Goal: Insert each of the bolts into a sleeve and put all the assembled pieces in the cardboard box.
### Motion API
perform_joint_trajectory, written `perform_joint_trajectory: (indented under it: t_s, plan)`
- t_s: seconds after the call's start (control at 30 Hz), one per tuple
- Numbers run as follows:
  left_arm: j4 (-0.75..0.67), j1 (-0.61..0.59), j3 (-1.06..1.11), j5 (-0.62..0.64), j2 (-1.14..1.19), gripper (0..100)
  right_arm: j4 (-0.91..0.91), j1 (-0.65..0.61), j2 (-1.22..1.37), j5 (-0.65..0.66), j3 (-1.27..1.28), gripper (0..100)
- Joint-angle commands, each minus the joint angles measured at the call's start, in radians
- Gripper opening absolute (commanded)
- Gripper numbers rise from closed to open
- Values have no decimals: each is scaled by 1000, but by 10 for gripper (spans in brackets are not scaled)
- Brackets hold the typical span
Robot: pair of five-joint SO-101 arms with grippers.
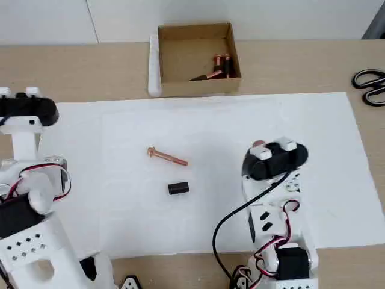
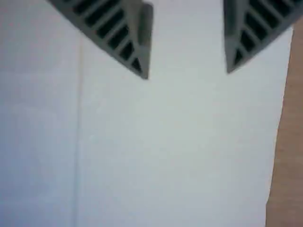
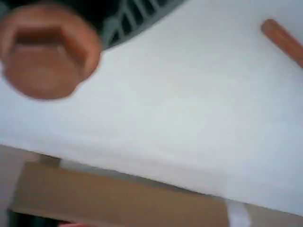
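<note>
Over the white sheet (image 1: 289, 120), right fingers (image 3: 135, 19) clamp one bolt (image 3: 45, 52) head-outward (presumably with its shank already in a sleeve); left fingers (image 2: 118, 33) gape wide, empty. Mid-sheet lie the second bolt (image 1: 167, 157) and another sleeve, near each other.

Wooden table (image 1: 90, 66). Directly on it: white sheet (image 1: 271, 120), cardboard box (image 1: 198, 87) at the far edge, white strip (image 1: 154, 66) touching the box, scissors (image 1: 368, 86) beside the sheet.

bolt (image 1: 167, 157) flat (copper) | sleeve (image 1: 178, 188) near | second bolt (image 3: 47, 52) held | cardboard box (image 1: 180, 60) holds pieces (image 1: 221, 65)
</note>
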Motion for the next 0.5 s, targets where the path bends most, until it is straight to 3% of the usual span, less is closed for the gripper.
perform_joint_trajectory:
  t_s: [0.0, 0.2, 0.47]
  plan:
    - [12, -37, 30, -69, -18, 102, -36, 48, 5, 14, -129, 4]
    - [60, -180, 35, -110, -18, 101, -196, 51, 165, 21, -219, 4]
    - [91, -354, 39, -110, -18, 101, -490, 45, 799, -40, -539, 4]
